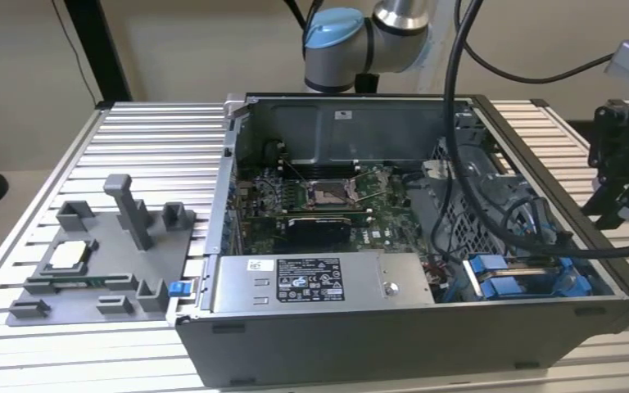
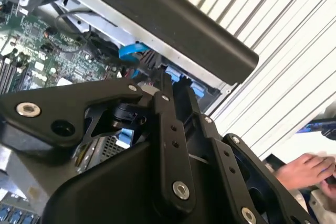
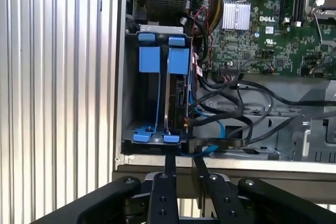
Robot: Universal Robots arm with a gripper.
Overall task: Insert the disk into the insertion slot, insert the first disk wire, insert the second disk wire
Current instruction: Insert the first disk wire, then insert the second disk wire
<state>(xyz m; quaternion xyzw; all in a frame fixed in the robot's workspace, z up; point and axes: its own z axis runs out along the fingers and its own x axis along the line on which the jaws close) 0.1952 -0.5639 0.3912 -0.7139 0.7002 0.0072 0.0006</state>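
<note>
black links of your hand [image 3: 185,160] sit closest in both wrist views; whether it is apart or together you cannot tell. in the exterior view it hangs outside the case, on that view's right, over the ribbed counter [image 1: 140,123]. the open case [image 1: 402,336] lies on the counter, with a grey tray [image 1: 96,262] beside it on that view's left. the slot [image 3: 131,93] is in the case corner nearest your hand. the disk [image 3: 178,95] stands on edge inside it, in its blue carrier. a blue wire [image 3: 212,124] loops just beside the disk; where it ends you cannot tell.
</note>
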